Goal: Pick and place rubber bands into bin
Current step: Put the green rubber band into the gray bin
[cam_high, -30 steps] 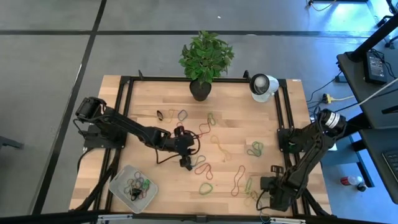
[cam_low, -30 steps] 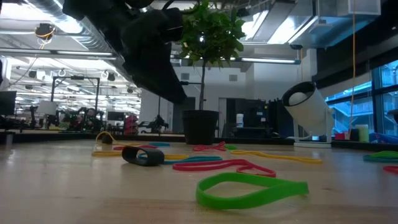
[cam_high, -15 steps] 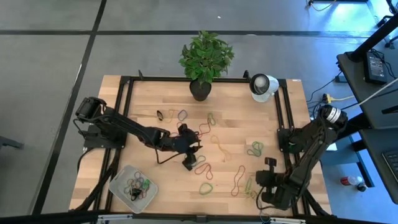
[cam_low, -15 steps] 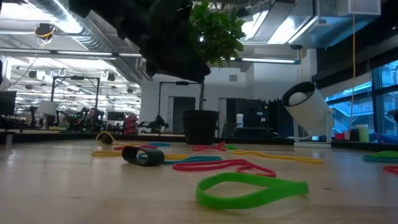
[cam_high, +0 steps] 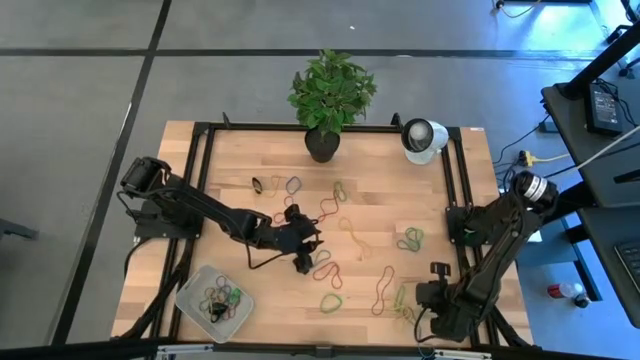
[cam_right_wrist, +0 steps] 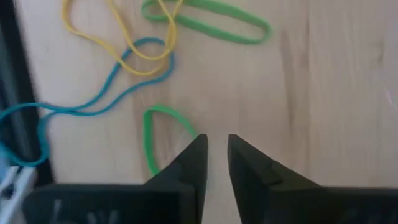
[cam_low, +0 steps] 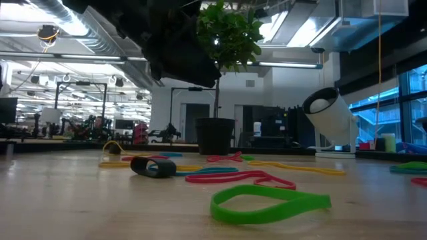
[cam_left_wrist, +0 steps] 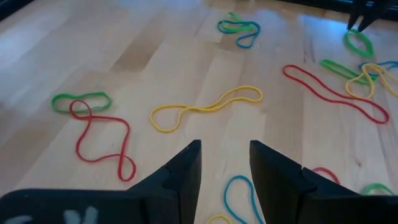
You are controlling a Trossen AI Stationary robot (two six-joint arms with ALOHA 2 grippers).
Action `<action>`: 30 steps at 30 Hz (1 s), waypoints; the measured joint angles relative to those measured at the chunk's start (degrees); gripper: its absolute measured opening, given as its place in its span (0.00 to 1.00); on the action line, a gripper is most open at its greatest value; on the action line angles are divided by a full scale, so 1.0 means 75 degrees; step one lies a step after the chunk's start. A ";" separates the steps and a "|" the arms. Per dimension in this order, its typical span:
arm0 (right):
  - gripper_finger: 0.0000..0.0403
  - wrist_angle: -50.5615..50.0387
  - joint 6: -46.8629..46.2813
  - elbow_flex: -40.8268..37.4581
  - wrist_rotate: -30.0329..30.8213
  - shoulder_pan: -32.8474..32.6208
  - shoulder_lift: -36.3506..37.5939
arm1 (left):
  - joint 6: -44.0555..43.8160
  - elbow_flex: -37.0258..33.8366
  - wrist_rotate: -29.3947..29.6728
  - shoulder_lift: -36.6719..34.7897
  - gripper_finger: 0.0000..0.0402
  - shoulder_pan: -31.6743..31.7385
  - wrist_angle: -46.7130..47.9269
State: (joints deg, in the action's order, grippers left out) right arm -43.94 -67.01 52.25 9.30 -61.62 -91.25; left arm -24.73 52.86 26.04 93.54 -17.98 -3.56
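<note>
The shallow translucent whitish plastic bin [cam_high: 213, 297], rectangular with rounded corners, sits at the near left corner of the pale wooden table [cam_high: 380, 170]. It holds a small tangle of thin rubber bands [cam_high: 222, 298] in green, red and dark colours. The other container is a dark plant pot [cam_high: 322, 145] at the far edge, carrying a leafy green plant [cam_high: 331, 90]; beside it to the right lies a white round device [cam_high: 423, 137]. No readable writing shows on any of these.

Most loose rubber bands lie scattered across the middle and right of the table, well apart from the bin. The left gripper [cam_high: 303, 262] hangs over the table's middle, near a red loop [cam_high: 325, 268]. Its wrist view shows the two dark fingers [cam_left_wrist: 186, 171] spread with a clear gap and nothing between them, above a long yellow loop [cam_left_wrist: 205, 108] and a red figure-eight band [cam_left_wrist: 102, 138] touching a small green one [cam_left_wrist: 81, 100].

The right gripper [cam_high: 432, 291] is low at the near right corner. Its wrist view shows the fingers [cam_right_wrist: 193, 162] slightly parted, empty, just beside a green loop [cam_right_wrist: 163, 133], with blue [cam_right_wrist: 93, 99] and yellow [cam_right_wrist: 118, 37] bands overlapping near it.

Only the low view shows a dark curled band [cam_low: 153, 167] and a big green loop [cam_low: 270, 203] up close, with a workshop beyond.
</note>
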 joint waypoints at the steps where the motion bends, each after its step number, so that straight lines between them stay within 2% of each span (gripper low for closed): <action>1: 0.19 0.0023 -0.0004 0.0000 0.0003 -0.0009 -0.0048 | -0.0001 0.0000 0.0000 0.0000 0.32 -0.0011 0.0018; 7: 0.23 0.0207 0.0007 0.0003 -0.0054 -0.0109 -0.0353 | -0.0020 0.0000 0.0000 0.0000 0.32 -0.0105 0.0098; 16: 0.20 0.0520 0.0010 0.0016 -0.0488 -0.0323 -0.0905 | -0.0017 0.0000 0.0003 0.0000 0.32 -0.0149 0.0102; 19: 0.16 0.0591 0.0024 0.0041 -0.0633 -0.0324 -0.1054 | -0.0018 0.0000 0.0003 0.0000 0.32 -0.0149 0.0104; 23: 0.03 0.0626 0.0034 0.0038 -0.0668 -0.0321 -0.1085 | -0.0015 0.0000 0.0003 0.0000 0.32 -0.0157 0.0104; 26: 0.02 0.0632 0.0031 0.0027 -0.0501 -0.0326 -0.1043 | -0.0017 0.0000 0.0047 0.0000 0.32 -0.0157 0.0104; 30: 0.01 0.0539 0.0008 0.0018 0.0122 -0.0283 -0.0958 | -0.0014 0.0000 0.0174 0.0000 0.32 -0.0154 0.0104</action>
State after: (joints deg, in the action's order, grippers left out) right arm -39.90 -66.95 52.38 10.22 -63.74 -98.44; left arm -24.84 52.86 27.35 93.54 -19.14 -2.79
